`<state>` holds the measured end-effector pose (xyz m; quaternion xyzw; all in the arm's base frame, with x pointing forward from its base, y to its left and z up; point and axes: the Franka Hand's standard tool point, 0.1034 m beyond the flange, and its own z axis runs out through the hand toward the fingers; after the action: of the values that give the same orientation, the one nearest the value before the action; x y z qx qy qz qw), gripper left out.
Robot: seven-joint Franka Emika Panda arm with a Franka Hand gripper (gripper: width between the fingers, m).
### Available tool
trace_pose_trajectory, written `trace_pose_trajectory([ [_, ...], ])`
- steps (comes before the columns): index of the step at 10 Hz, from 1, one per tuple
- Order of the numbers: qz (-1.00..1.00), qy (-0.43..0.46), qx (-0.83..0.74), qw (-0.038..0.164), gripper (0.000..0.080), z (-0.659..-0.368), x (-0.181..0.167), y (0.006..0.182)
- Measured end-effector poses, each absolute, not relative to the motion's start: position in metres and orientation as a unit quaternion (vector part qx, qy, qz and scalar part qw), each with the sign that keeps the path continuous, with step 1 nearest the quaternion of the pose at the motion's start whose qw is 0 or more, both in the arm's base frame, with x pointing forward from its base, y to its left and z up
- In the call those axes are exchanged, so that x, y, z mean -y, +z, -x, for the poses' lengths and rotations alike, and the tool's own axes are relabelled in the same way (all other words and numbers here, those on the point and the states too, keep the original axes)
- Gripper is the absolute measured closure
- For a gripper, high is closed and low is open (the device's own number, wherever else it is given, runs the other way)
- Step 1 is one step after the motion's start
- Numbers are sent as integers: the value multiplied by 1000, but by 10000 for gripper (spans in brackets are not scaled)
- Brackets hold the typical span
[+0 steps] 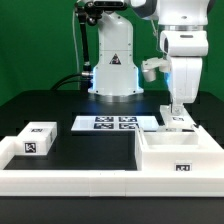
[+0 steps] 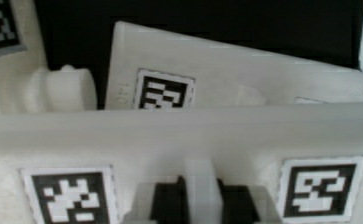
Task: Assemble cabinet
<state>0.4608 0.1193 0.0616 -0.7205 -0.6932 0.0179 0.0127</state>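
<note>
At the exterior view's left a small tagged white block (image 1: 31,142) sat on the tabletop (image 1: 95,150), the marker board (image 1: 115,123) lay mid-scene, and the cabinet (image 1: 178,152) stood at the right, open side up, its long axis seemingly left to right. The arm (image 1: 183,45) reached straight down, jaws pinching a loose tagged panel by the cabinet's far wall.

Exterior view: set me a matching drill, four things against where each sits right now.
1 marker board
2 small tagged block
3 cabinet body
4 tool

A exterior view's right
B exterior view's left
C middle, before the robot base
D down at a loose tagged panel by the cabinet body's far wall

Pairs: 1-C, 2-B, 3-A, 4-D
</note>
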Motion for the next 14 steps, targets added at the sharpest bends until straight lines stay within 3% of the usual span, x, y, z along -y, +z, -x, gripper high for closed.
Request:
trace_pose_trajectory([
  [4,723,13,690,10,737,-476,-120,65],
  [8,715,-2,699,12,737,-509,-127,61],
  [14,706,-7,708,13,737,-513,-125,58],
])
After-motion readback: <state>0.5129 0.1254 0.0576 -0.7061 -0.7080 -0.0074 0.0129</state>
